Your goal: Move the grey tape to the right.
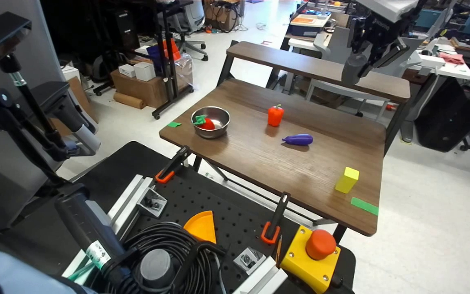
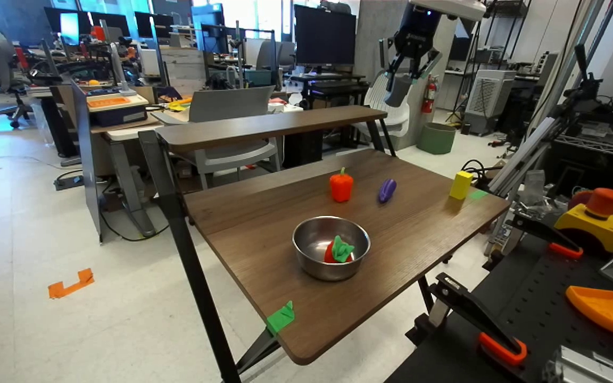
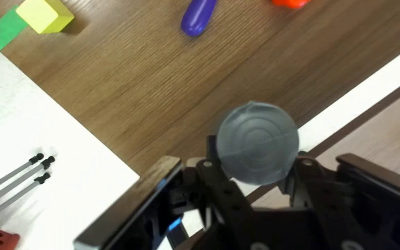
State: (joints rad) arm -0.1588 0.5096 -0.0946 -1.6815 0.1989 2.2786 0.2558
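Wooden table [image 1: 251, 163] is standing with its raised shelf [image 1: 296, 61] running along one edge. You are holding the gripper [image 3: 252, 161] aloft near that shelf. Metal bowl [image 2: 330, 272] is sitting toward one end. Grey tape [image 3: 257, 135]: you are grasping it in the clenched gripper, in midair. Eggplant [image 1: 300, 139] is lying near the pepper [image 1: 275, 116]; yellow block [image 1: 347, 179] is standing near a green strip [image 1: 364, 206].
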